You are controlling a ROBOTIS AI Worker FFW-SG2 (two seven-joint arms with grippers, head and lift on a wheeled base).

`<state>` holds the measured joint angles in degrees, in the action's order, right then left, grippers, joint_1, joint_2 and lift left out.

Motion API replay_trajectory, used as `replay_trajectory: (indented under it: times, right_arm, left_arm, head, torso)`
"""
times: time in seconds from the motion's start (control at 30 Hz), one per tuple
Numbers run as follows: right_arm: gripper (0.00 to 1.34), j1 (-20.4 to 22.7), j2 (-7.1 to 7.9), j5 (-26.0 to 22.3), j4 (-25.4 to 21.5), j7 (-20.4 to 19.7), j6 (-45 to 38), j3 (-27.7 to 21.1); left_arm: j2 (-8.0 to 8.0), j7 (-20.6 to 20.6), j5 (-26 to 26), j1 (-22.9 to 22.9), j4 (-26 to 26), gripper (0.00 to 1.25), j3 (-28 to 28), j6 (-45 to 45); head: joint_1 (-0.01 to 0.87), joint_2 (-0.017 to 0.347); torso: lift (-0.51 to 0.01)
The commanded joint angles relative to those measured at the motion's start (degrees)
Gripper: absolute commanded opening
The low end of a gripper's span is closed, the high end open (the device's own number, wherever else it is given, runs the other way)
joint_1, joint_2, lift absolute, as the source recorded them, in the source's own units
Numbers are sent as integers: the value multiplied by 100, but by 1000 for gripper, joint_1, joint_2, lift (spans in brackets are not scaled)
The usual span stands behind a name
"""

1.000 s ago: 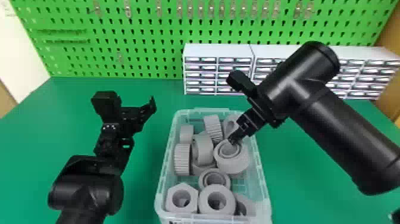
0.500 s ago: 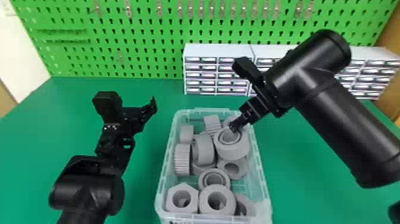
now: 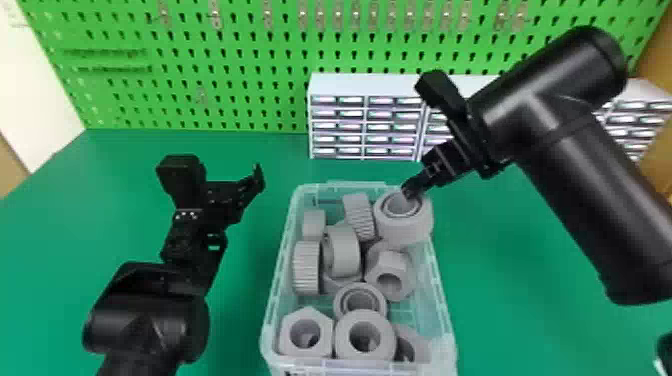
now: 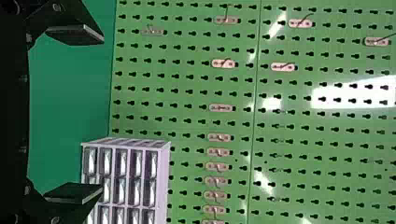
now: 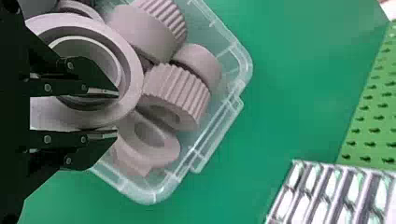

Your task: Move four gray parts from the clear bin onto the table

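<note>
At the near end of the clear bin (image 3: 446,310), a nut (image 3: 306,314) and other gray parts are lying inside; the large ring (image 3: 402,227) is hanging above the far right corner, the right gripper (image 5: 117,114) pinching its wall. The left gripper (image 4: 101,114) is waiting spread, left of the bin. None of the gray parts I am seeing is resting on the table (image 3: 505,320), so probably four deliveries are remaining, the first one being in progress. The bottom edge is cutting the bin's near wall; farther, the stacked parts are hiding one another.
</note>
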<state>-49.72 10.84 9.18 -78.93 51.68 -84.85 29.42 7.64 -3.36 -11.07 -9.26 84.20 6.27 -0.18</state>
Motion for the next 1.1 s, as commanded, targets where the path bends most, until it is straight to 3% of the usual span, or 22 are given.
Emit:
replay_trajectory:
  times: [0.0,0.23,0.83,1.07]
  right_arm:
    - [247,59,24,172,-78,27,-58,-279]
    - [247,164,41,734,-157,396,-120,-507]
    - [247,472,68,1499,-289,554,-278,-1334]
    - [247,639,94,2088,-368,853,-313,-1729]
  left_arm:
    - [0,-7,0,21,0,1086,-3,0]
    - [0,-16,9,56,0,1086,-12,0]
    - [0,-16,9,109,0,1086,-65,0]
    - [0,-16,9,109,0,1086,-47,0]
  head:
    - [693,72]
    - [693,72]
    - [693,72]
    - [693,72]
  torso:
    - [-52]
    - [-52]
    - [-52]
    - [-52]
